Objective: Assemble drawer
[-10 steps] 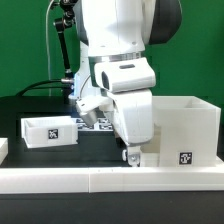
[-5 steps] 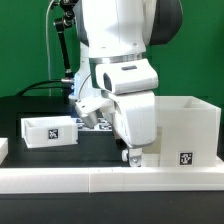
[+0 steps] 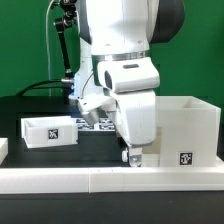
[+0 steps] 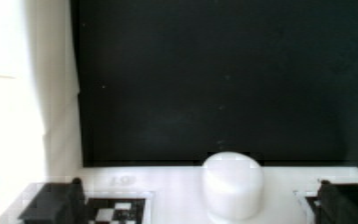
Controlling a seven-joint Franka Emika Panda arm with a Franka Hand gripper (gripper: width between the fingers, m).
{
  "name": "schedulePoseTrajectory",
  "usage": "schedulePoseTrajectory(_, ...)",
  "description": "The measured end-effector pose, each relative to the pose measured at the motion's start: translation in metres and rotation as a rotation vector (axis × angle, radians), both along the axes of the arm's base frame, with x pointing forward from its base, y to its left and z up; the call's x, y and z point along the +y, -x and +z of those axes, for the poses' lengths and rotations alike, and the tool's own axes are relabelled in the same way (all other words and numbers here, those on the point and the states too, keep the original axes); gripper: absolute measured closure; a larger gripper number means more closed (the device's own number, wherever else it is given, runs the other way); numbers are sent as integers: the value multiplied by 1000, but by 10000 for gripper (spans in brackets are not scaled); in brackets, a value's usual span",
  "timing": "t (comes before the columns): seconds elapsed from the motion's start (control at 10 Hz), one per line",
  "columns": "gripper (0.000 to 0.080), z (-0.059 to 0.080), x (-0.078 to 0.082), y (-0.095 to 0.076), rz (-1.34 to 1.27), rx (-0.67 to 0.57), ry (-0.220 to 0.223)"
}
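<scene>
Drawer box (image 3: 185,125), white, open-topped and tagged, stands on the black worktop (image 3: 40,155). In the exterior view it lies at 3 o'clock from my fingers (image 3: 129,155), which hang low just beside its 9 o'clock wall. Wrist view: my fingers are spread, a rounded white piece (image 4: 229,185) between them; whether they touch it I cannot tell. Farther off, at 9 o'clock, a smaller tagged drawer tray (image 3: 50,131) rests well apart.
</scene>
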State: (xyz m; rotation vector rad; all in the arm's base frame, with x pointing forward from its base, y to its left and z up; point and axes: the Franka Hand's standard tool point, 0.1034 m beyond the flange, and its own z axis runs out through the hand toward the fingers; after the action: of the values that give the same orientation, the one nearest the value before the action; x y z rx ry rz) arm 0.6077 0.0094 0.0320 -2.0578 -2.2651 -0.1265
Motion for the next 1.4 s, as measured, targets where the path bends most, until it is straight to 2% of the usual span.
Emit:
schedulePoseTrajectory(0.4,151,-3,6,1,-19,-5,4)
schedulePoseTrajectory(0.6,150,-1,24,1,-23,-11,-1)
schedulePoseTrajectory(0.8,150,-1,12,1,-39,-9,7)
schedulePoseTrajectory(1.2,150,-1,7,1,-44,-9,7)
schedulePoseTrajectory(1.4,150,10,-20,-2,-72,-36,12)
